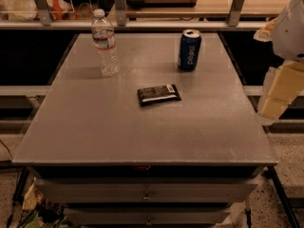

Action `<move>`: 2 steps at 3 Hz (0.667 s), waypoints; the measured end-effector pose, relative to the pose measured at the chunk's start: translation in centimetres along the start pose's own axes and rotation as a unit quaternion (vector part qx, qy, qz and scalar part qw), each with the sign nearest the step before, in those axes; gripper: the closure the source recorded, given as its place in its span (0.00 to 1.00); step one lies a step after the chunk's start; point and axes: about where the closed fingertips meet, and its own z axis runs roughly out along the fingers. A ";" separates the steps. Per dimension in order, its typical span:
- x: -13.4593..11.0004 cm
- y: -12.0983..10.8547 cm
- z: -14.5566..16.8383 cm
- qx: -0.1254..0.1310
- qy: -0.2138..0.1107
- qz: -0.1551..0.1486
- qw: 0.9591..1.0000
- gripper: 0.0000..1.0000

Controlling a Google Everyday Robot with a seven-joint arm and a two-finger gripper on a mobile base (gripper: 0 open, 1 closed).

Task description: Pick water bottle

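The grey surface (95,127) is carrying three things. The hand (275,103) is hanging beside its right edge, well apart from all of them, and I cannot tell whether it is open or closed. The water bottle (105,44) is standing upright near the far left corner, untouched. A blue soda can (189,50) is standing far right, and a dark flat packet (158,94) is lying near the middle. By my judgement the pick is not yet begun: reaching, grasping and lifting are all waiting.

Robot arm (290,30) at the frame's right edge.
White rounded shell with small dark screw dots; below it, the blocky, pale cream gripper (272,107).
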 end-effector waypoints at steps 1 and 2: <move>0.0 0.0 0.0 0.000 0.000 0.000 1.000 0.00; -0.3 0.0 -0.2 -0.010 -0.034 0.015 0.999 0.00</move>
